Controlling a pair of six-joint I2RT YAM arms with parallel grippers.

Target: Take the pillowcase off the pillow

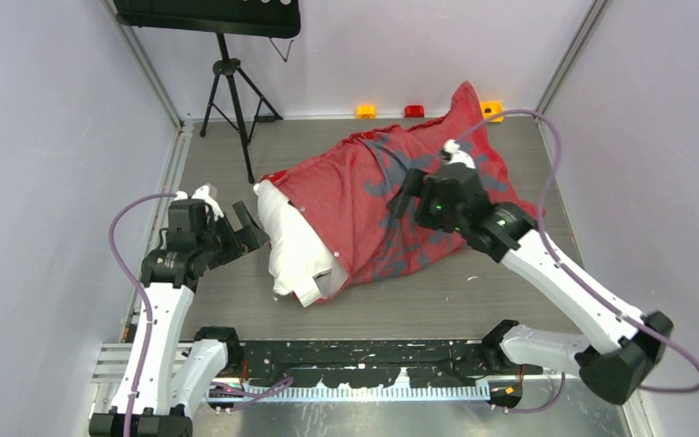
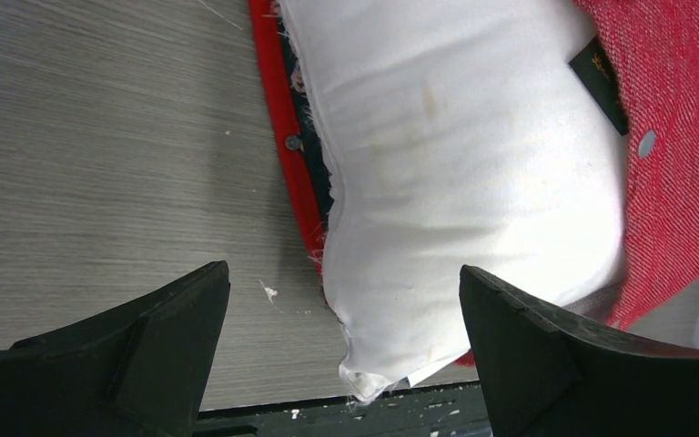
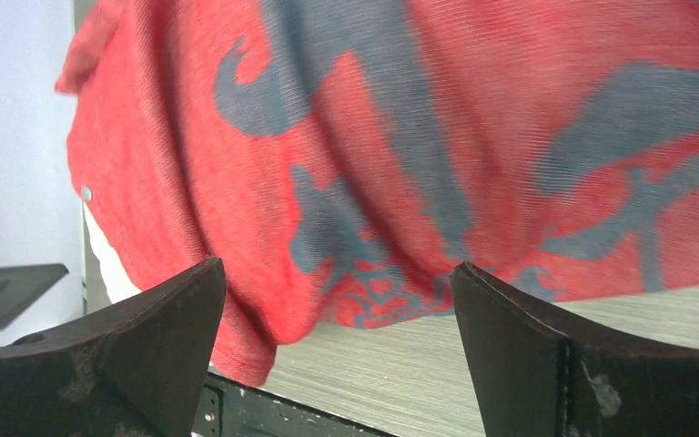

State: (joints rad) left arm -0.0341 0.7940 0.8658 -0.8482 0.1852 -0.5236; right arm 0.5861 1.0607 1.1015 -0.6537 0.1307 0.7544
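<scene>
The red pillowcase [image 1: 355, 200] with dark blue figures lies across the table middle, still round most of the white pillow [image 1: 289, 246], whose left end sticks out of the case's open end. My left gripper [image 1: 248, 228] is open and empty just left of that bare end; its wrist view shows the pillow corner [image 2: 437, 200] between the jaws and the red hem [image 2: 284, 137]. My right gripper [image 1: 400, 200] is open and empty above the case's middle; its wrist view shows the printed cloth [image 3: 437, 155] just beyond the jaws.
A black tripod [image 1: 232, 91] stands at the back left. Small orange, red and yellow blocks [image 1: 414, 111] sit along the back wall. The black rail [image 1: 364, 355] runs along the near table edge. White walls close both sides.
</scene>
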